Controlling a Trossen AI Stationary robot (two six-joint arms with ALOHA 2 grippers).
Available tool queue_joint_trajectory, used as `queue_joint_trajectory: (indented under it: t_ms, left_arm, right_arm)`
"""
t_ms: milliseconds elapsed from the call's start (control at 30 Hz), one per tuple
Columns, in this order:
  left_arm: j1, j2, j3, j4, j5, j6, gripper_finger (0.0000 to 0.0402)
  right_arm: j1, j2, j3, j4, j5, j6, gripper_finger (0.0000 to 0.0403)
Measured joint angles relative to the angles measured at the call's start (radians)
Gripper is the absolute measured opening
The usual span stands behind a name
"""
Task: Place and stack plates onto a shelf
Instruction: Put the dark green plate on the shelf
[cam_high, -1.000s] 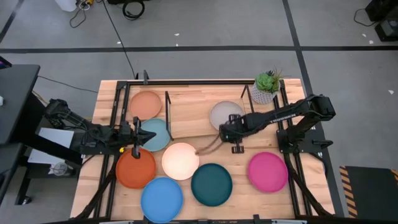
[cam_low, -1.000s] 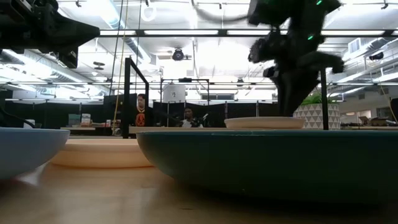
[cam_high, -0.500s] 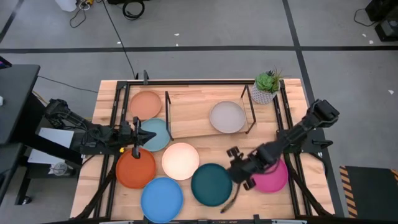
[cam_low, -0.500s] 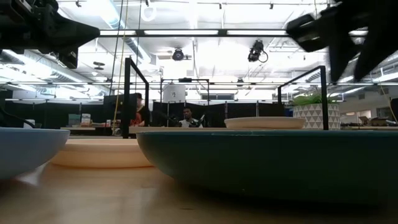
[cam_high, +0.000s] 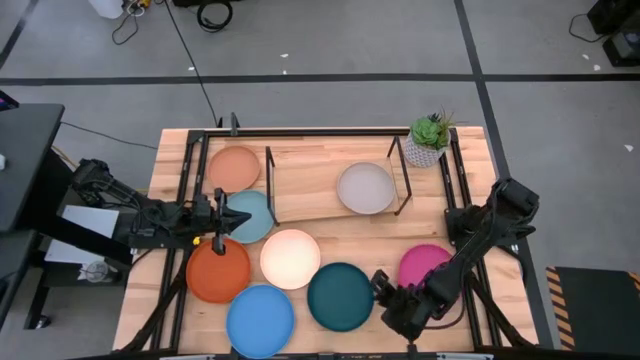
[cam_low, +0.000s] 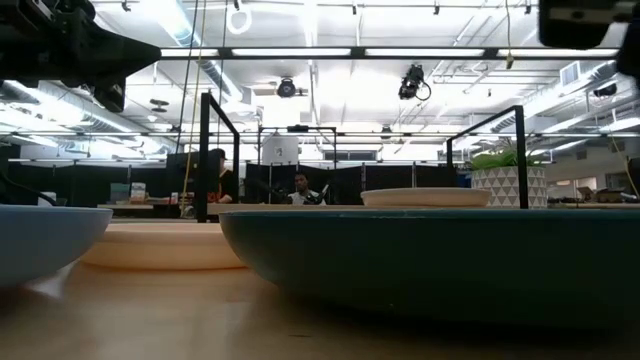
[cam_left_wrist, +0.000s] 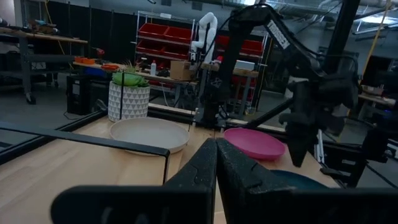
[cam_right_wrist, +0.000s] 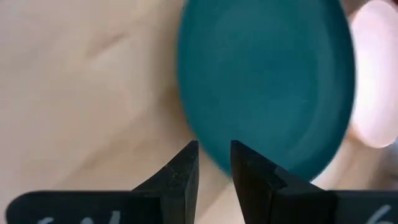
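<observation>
Only the grey plate (cam_high: 365, 187) sits on the shelf (cam_high: 300, 212) so far, at its right end near the potted succulent (cam_high: 430, 139); by my count seven plates wait on the table, so I judge the job barely begun. Peach plate (cam_high: 235, 168) and light teal plate (cam_high: 250, 216) lie at the left, outside the rack's rods; orange plate (cam_high: 218, 270), cream plate (cam_high: 290, 258), blue plate (cam_high: 261, 320), dark teal plate (cam_high: 340, 296) and magenta plate (cam_high: 427, 268) spread across the front of the table. From my remote station I have the right gripper (cam_high: 392, 305) low at the front edge, just beside the dark teal plate's right rim, its arm crossing part of the magenta plate. Its wrist camera shows the fingers (cam_right_wrist: 180, 174) with a narrow gap between them, holding nothing, pointed at that plate's edge. A second ago this gripper hovered at the shelf beside the grey plate; half a second ago it was midway, between the dark teal and magenta plates; now it has swung down to the front. The left gripper (cam_high: 222, 213) waits where it was, over the light teal plate's left rim, its fingers (cam_left_wrist: 205, 168) pressed together and empty. No plate has shifted across the three moments.
</observation>
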Motion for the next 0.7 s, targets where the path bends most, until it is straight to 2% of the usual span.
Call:
queue_joint_trajectory:
  t_ms: [300,433,700]
  left_arm:
    - [0.0,0.0,0.0,-0.031,0.0,0.0,0.0016]
    - [0.0,0.0,0.0,-0.034,0.0,0.001,0.0016]
    - [0.0,0.0,0.0,-0.034,0.001,0.0,0.0016]
  right_arm:
    - [-0.016,0.079,0.0,0.098,-0.006,-0.156,0.0099]
    - [-0.022,0.079,0.0,0.124,-0.001,-0.166,0.0098]
    - [-0.047,0.079,0.0,0.121,-0.072,-0.167,0.0058]
